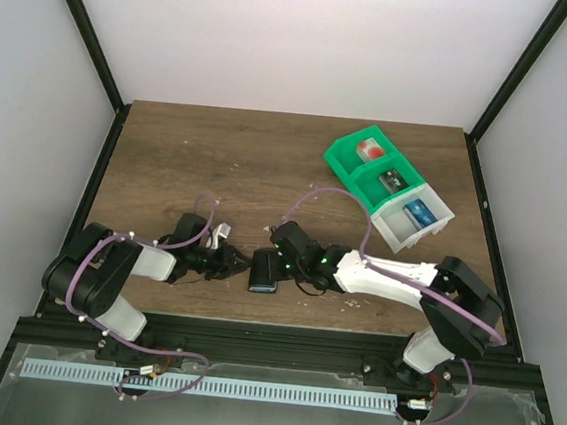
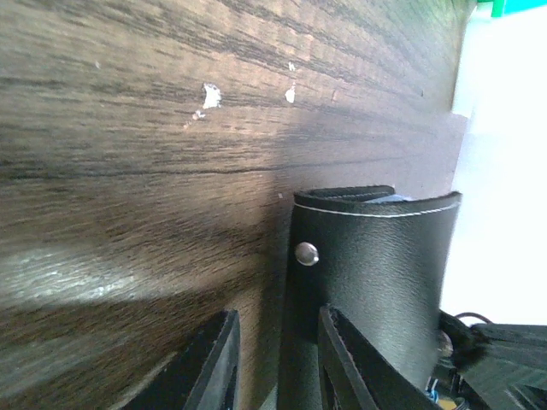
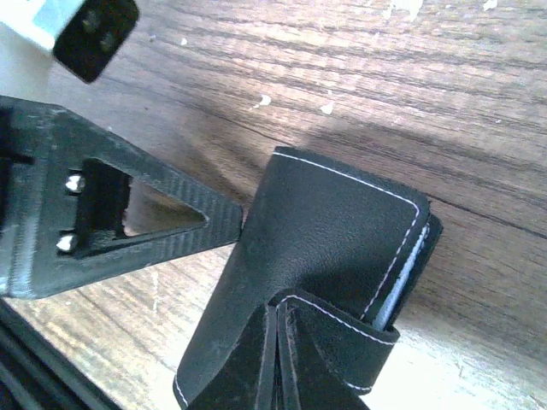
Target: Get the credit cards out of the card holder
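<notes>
Card holder sits folded near the front middle of the bench, between your two grippers, its black outer leather and white stitching facing the wrist cameras. Your right gripper has its fingers drawn together on the stitched flap at the holder's near edge, so it is pinching the holder. Your left gripper has its fingers a narrow way apart; in the left wrist view the holder's edge lies in line with that gap, one finger in front of the leather and the other beside it over bare wood. In the right wrist view the tip of a left finger touches the holder's side edge; whether the left gripper has any hold on it you cannot tell. A metal snap shows on the leather facing the left camera. A pale blue strip shows between the two halves at the open edge, and you cannot tell if it is a card or lining. The green-and-white bin stands well apart at the far right of the bench, with small items in its compartments
</notes>
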You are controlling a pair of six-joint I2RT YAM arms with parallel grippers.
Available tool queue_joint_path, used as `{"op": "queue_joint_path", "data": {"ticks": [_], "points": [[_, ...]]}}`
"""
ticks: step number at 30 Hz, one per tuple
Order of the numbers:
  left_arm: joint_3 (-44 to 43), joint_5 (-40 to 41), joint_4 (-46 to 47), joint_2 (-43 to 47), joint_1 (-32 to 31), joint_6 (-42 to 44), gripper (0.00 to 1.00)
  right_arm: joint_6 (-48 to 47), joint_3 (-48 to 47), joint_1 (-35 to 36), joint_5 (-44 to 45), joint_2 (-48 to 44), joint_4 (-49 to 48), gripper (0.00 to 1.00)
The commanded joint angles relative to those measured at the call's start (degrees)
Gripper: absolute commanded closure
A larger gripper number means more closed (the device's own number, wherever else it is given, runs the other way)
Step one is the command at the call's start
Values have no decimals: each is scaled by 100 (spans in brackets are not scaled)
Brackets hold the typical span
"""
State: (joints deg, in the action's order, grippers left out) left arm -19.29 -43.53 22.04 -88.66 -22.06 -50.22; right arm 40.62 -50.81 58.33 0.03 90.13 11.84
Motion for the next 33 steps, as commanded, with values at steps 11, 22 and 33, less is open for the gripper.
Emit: {"op": "queue_joint_path", "data": {"ticks": [11,22,33], "points": [[37,95,-491,163,-44,157,73,435,510,30,-76,-967,-901,100],[-457,931,-2254,2343,-48,111,71,189,576,30,-185,-605,-1017,100],[69,391,-676,1808,-608,-477,92,-44,636,30,-460,-235,-1585,100]]}}
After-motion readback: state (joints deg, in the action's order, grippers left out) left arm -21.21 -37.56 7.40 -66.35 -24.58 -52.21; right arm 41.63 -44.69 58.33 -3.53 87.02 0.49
